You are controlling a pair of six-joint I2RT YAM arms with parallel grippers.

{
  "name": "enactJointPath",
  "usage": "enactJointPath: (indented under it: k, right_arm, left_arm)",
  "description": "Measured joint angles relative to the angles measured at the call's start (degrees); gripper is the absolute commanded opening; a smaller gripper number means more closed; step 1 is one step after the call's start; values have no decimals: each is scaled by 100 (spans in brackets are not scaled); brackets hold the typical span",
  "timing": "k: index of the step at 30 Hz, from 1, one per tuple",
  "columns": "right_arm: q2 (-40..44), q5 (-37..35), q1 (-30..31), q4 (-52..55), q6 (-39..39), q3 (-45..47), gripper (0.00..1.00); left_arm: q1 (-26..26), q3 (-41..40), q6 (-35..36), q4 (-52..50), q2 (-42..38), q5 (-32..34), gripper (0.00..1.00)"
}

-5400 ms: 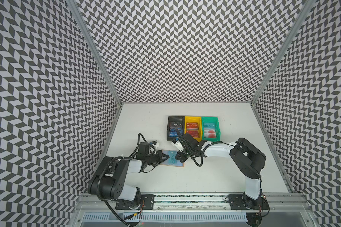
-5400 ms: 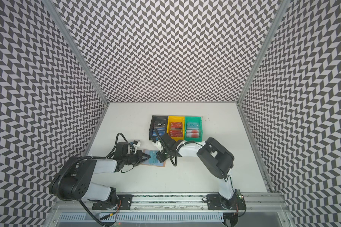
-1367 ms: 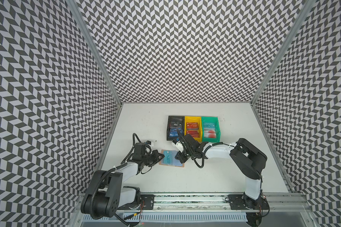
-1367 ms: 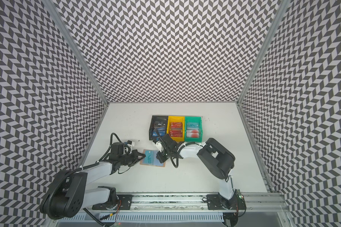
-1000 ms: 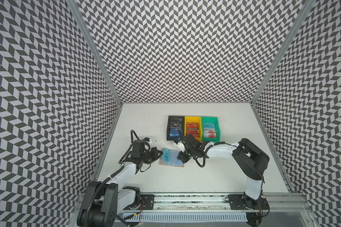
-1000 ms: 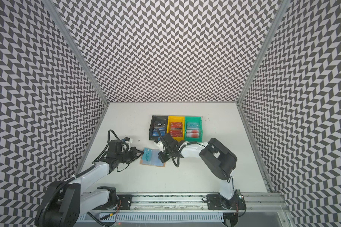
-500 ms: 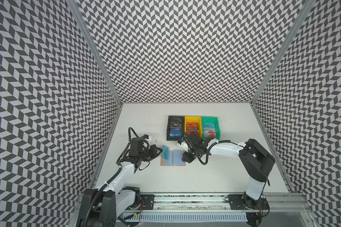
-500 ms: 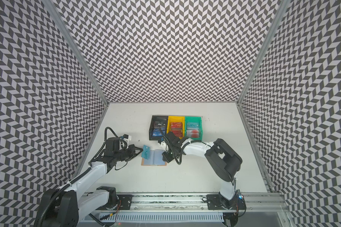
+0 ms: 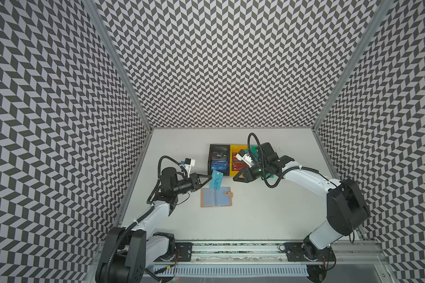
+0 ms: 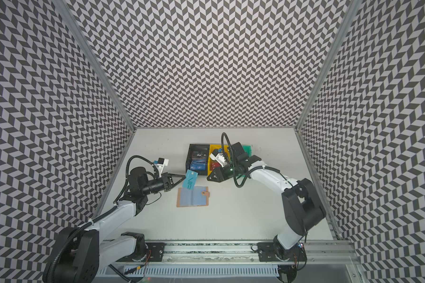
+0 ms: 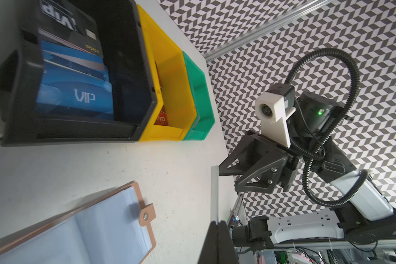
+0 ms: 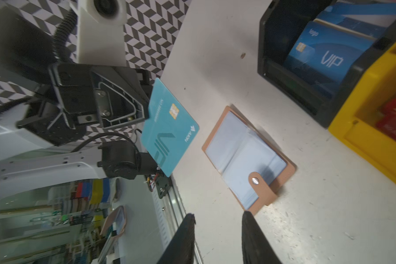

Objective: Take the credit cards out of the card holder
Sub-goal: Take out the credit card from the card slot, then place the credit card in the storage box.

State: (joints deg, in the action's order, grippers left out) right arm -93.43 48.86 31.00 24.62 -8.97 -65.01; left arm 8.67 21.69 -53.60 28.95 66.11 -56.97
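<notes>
Slippage looks the likeliest trouble: the left gripper (image 9: pixel 208 180) is clamped shut on only one edge of the teal card (image 12: pixel 169 130). The card hangs tilted, clear of the table (image 9: pixel 255 220), just above the far edge of the card holder (image 9: pixel 216 197) and beside the black bin (image 9: pixel 210 159). With so little of the card pinched, a quick swing could make it pivot or drop. The right gripper (image 12: pixel 217 219) hovers empty with its jaws part-way open, in front of the yellow bin (image 11: pixel 169 75), and its arm covers much of the green bin (image 11: pixel 199 91). If the teal card is meant for that bin, as its colour suggests, the two arms could collide on the way. The card holder lies open and flat with nothing pinning it, so a low pass might knock it askew. Its pale blue sleeves (image 12: pixel 238 148) look empty on the pages that show, but whether other pages hide more cards cannot be told.
</notes>
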Motion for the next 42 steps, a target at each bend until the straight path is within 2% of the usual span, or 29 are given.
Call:
enactJointPath:
  k: [4, 14, 32, 42]
  right_arm:
    - [0, 372, 9, -138, -125, 168, 36]
    - [-13, 702, 7, -184, -116, 70, 37]
    - [-404, 713, 7, 79, 199, -378, 37]
    - [-612, 713, 9, 249, 507, -643, 32]
  left_arm:
    - [111, -109, -254, 616, 219, -90, 0]
    - [372, -144, -494, 1327, 575, -146, 0]
    - [671, -142, -544, 1604, 820, -278, 0]
    - [927, -125, -487, 1574, 1021, -337, 0]
